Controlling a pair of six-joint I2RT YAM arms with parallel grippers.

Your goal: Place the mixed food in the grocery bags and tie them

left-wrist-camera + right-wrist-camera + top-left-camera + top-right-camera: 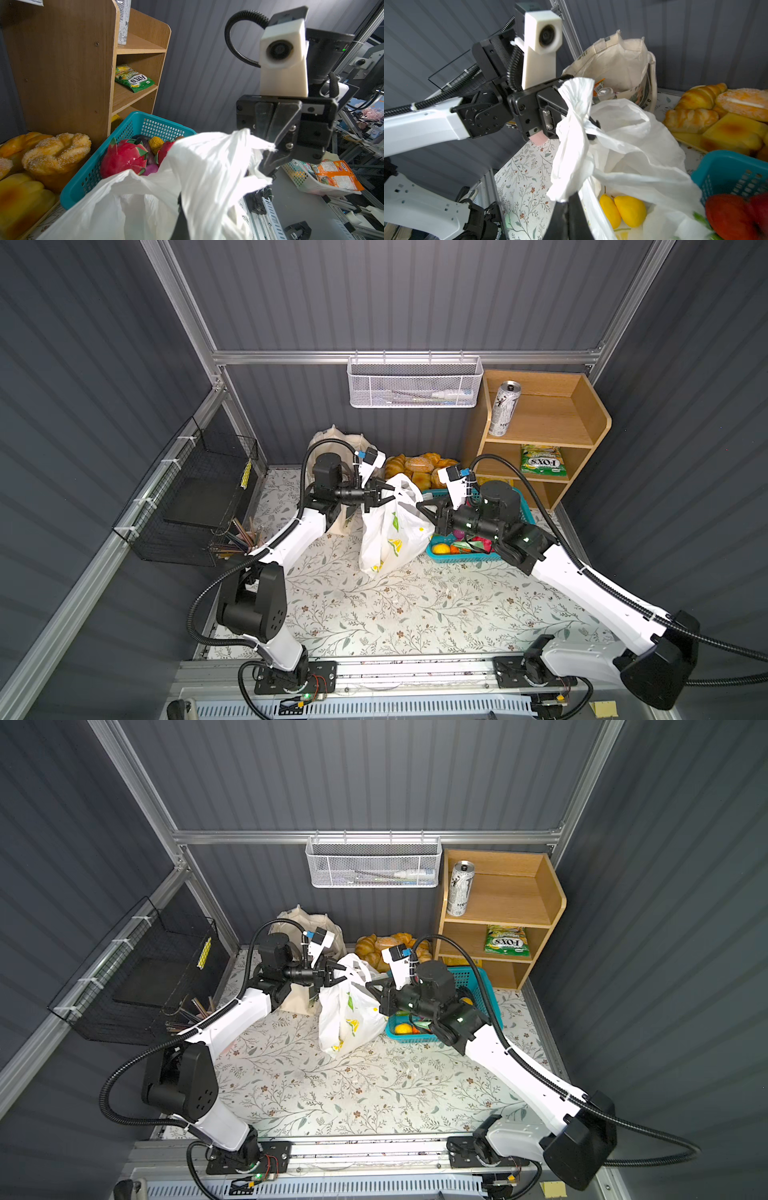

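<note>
The floral counter [415, 614] spreads below both sets of jaws, and the wooden shelf [582, 414] stands behind the right jaws, well apart from the left jaws. Between the two stands the white lemon-print plastic carrier [386, 539]: the left jaws are pressed together on its left handle [577, 104], and the right jaws pinch its right handle [255, 149]. The cream canvas tote [618, 60] stands open just behind the left jaws. The teal basket [457, 558] of fruit sits beneath the right jaws' wrist, while the silver can [503, 408] and the green FOX'S pouch [540, 460] rest on shelves beyond the right jaws.
</note>
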